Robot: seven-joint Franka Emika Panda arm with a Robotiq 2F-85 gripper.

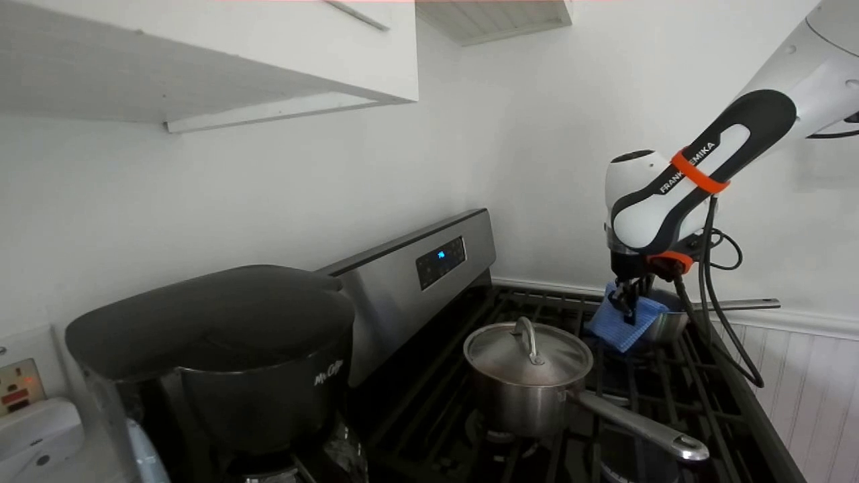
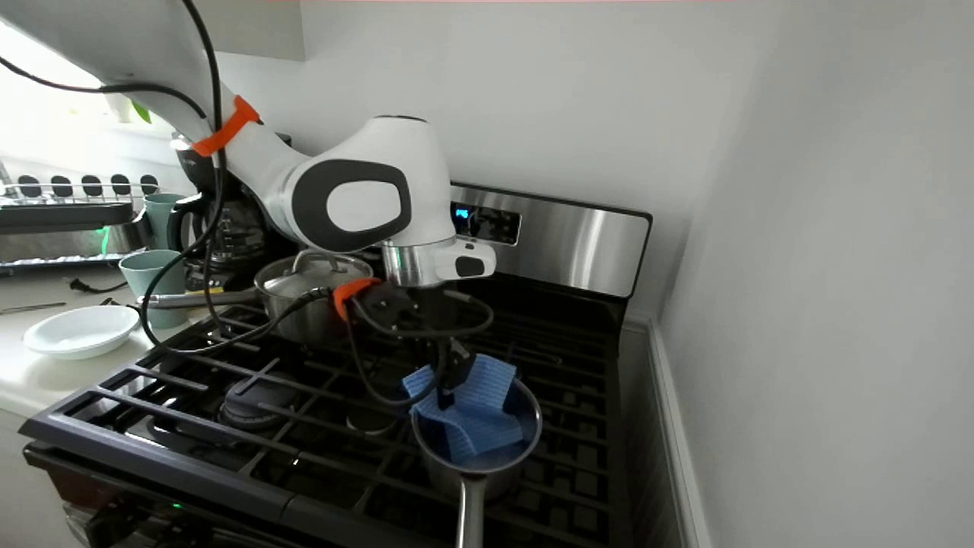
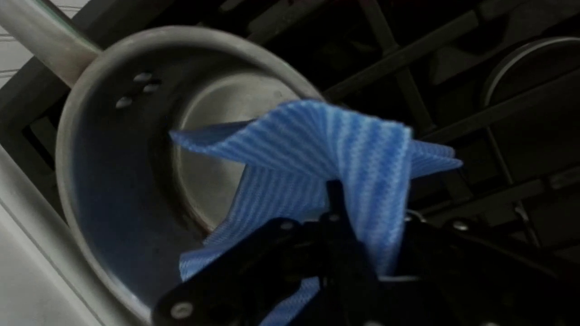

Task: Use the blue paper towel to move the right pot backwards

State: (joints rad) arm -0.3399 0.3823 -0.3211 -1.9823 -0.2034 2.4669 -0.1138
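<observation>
In both exterior views, a left pot (image 1: 520,406) and a right pot (image 2: 504,481) stand apart on the stove (image 2: 194,473). The left pot has a lid (image 1: 500,359) on top and sits nearer the back panel (image 2: 586,251); the right pot sits nearer the front. A towel (image 2: 487,396), held in the gripper (image 2: 447,392), crosses the right pot's rim, part within its mouth, part outside. Left of the stove, a counter (image 2: 38,380) holds a bowl (image 2: 82,332), a cup (image 2: 152,274) behind it and, farther back, a coffee maker (image 2: 240,232).
</observation>
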